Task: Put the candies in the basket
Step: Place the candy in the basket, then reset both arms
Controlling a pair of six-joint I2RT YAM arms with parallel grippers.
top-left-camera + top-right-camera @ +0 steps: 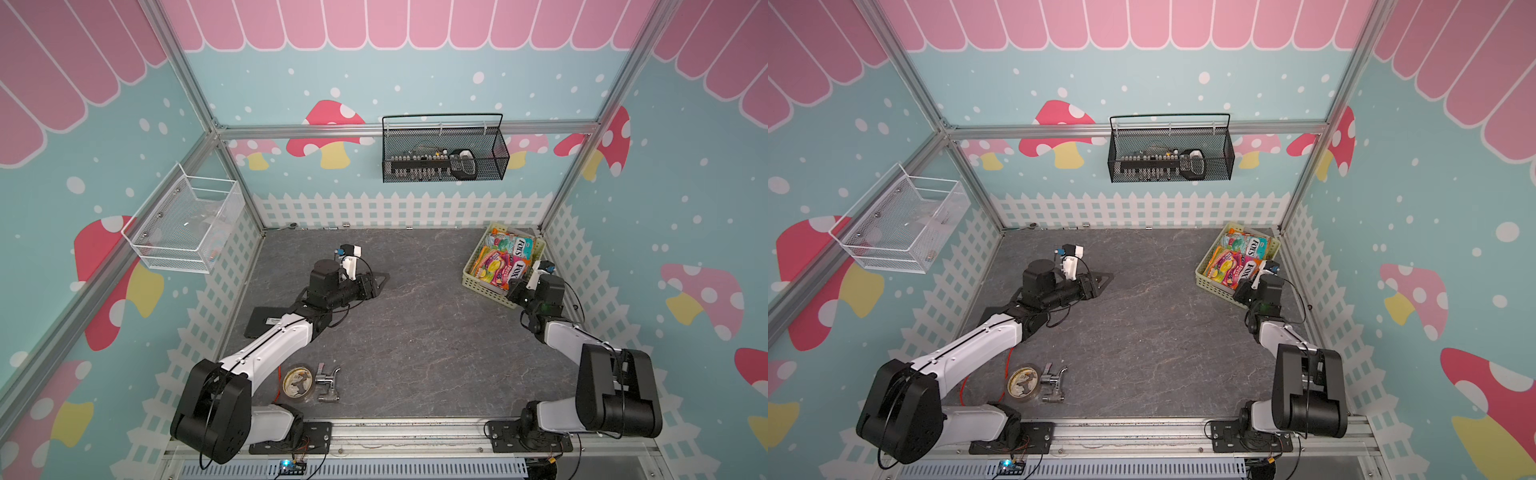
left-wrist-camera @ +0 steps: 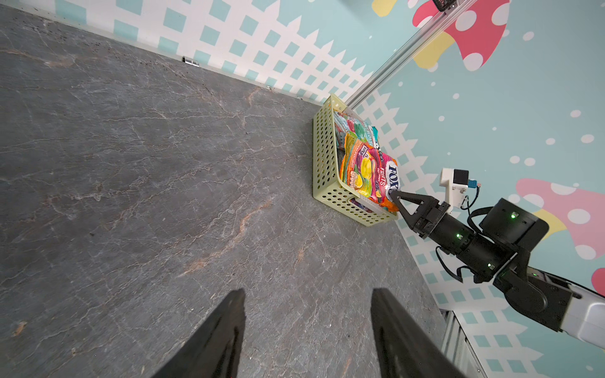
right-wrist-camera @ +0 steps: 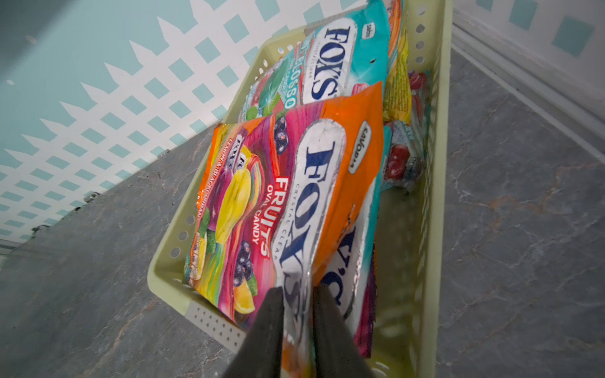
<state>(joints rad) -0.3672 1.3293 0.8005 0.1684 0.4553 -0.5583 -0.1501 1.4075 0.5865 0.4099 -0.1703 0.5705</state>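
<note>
Hung at back: black wire basket [image 1: 444, 153] holding dark gadgets. Hung at left: white wire basket [image 1: 187, 226]. Table [image 1: 415, 332] front: round tin [image 1: 298, 383] just beside metal tap fitting [image 1: 327, 384]. Flat black plate [image 1: 266, 322] near left edge.

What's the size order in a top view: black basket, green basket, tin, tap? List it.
1. Black basket, though it hangs nearer the camera.
2. Green basket.
3. Tin and tap: about alike.

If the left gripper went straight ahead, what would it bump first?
Probably the side wall of the basket; only bare table lies between. If the left gripper tilts down, the table first.
</note>
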